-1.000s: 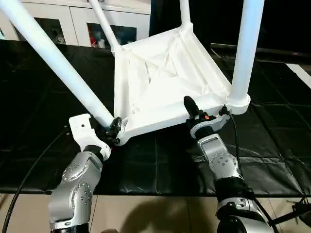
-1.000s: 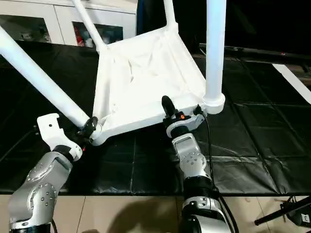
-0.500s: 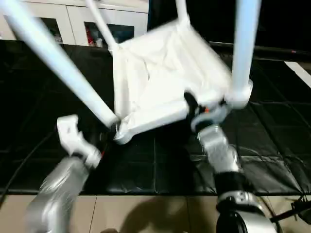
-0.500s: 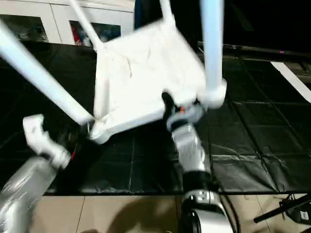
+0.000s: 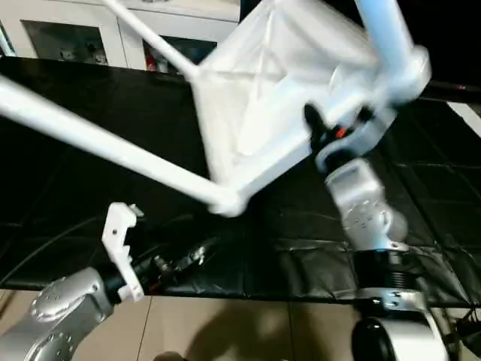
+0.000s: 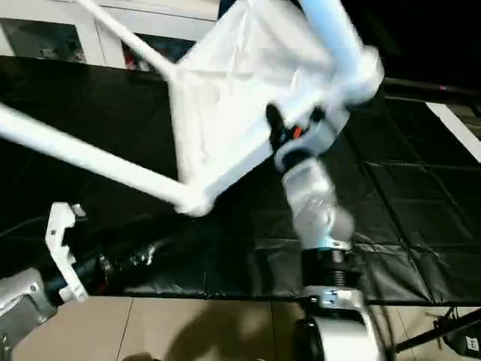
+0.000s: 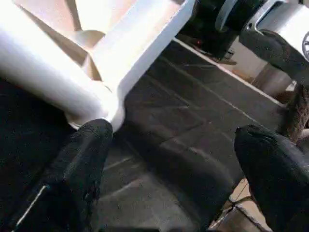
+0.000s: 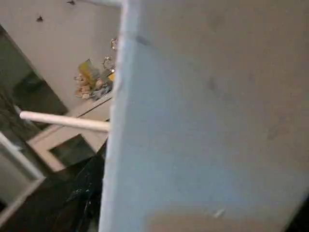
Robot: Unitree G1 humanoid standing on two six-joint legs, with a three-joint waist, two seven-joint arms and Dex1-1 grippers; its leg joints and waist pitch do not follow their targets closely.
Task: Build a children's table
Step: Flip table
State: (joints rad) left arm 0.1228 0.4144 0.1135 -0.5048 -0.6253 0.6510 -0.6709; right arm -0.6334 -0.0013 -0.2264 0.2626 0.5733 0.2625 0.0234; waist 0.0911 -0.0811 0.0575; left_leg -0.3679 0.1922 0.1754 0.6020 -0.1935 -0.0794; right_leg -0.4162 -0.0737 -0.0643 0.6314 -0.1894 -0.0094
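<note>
Right gripper (image 5: 331,135) clamps the children's table (image 5: 278,83) by its rim; left gripper (image 7: 169,159) gapes empty. Looks light, stiff, awkwardly leggy — rim's best.

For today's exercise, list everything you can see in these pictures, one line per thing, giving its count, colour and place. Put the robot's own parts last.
Children's table: one, white, upside down and tilted, raised over the black mat, legs fitted.
Table legs: three in view, white, rising from corner sockets; the near left one slants far out to the left.
Mat: one, black, covering the worktable under the children's table.
Cabinet: one, white with glass doors, behind the mat.
Floor: beige tiles, nearest the robot.
Right gripper: one, black fingers, clamped on the table's near rim.
Left gripper: one, black fingers spread wide, holding nothing, just below the table's near left corner.
</note>
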